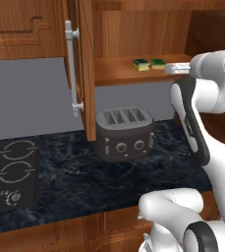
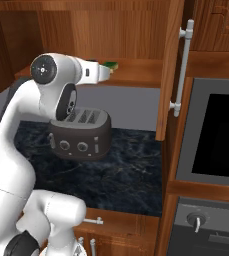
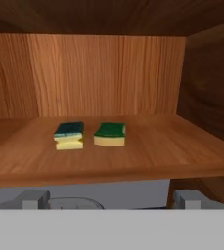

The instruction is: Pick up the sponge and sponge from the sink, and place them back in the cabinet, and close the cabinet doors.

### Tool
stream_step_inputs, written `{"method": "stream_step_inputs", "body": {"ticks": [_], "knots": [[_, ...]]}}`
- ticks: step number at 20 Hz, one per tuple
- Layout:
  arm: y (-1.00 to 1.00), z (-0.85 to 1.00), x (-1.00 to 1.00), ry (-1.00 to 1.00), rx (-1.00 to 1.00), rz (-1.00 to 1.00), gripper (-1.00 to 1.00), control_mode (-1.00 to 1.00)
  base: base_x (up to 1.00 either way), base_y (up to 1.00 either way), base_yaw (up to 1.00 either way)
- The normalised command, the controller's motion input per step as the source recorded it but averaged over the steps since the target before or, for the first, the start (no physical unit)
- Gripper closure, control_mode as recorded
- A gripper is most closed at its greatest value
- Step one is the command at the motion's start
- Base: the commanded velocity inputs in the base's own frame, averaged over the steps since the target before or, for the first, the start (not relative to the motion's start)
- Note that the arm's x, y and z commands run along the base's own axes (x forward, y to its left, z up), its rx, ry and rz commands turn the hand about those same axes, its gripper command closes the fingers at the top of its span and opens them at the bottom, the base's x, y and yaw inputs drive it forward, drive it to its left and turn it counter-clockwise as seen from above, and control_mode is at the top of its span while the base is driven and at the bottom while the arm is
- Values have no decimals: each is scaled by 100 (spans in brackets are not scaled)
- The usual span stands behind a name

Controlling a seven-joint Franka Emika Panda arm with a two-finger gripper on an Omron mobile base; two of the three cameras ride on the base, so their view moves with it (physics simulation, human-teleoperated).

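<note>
**Two sponges on the cabinet shelf, claw empty and wide open**

Two sponges lie side by side on the wooden shelf [image 3: 147, 151] inside the cabinet [image 1: 133, 34]. The left sponge [image 3: 69, 135] shows a dark green top over a yellow body that looks pinched in at the middle. The right sponge [image 3: 109, 134] sits just beside it, with a narrow gap between them, its green face up. In the left base view both lie around the middle of the shelf, back from its front edge, with the robot's hand just to their right.

The claw [image 3: 111, 199] is level with the shelf's front edge and points into the cabinet. Its two fingertips stand far apart at the bottom of the hand view, fully spread, with nothing between them. It touches neither sponge.

Both cabinet doors stand open. The left door [image 1: 87, 69] juts out toward the room, edge-on, its silver bar handle [image 1: 72, 69] facing left. The right door [image 2: 171, 70] hangs open too, its handle [image 2: 183, 67] facing an oven [image 2: 213, 135] built into the wall.

Below the shelf, a dark four-slot toaster [image 1: 125, 134] stands on the black marbled counter [image 1: 84, 182]. A black cooktop [image 1: 11, 172] lies at the counter's left end.
</note>
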Motion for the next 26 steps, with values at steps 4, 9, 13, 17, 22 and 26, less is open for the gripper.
{"method": "stream_step_inputs", "body": {"ticks": [4, 9, 13, 17, 22, 26], "knots": [[34, 1, -46, -6, -5, 0, -100, -100, 0, 0, 0], [37, 1, -40, -3, -4, 0, -100, -100, 0, 0, 0], [38, 0, -35, -1, -4, 0, -100, -100, 0, 0, 0], [23, 0, -45, -3, -4, 1, -100, -100, 0, 0, 0], [24, 0, -36, 0, -1, 0, -100, -100, 0, 0, 0], [21, 0, -39, -4, 0, 2, -100, -100, 0, 0, 0]]}}
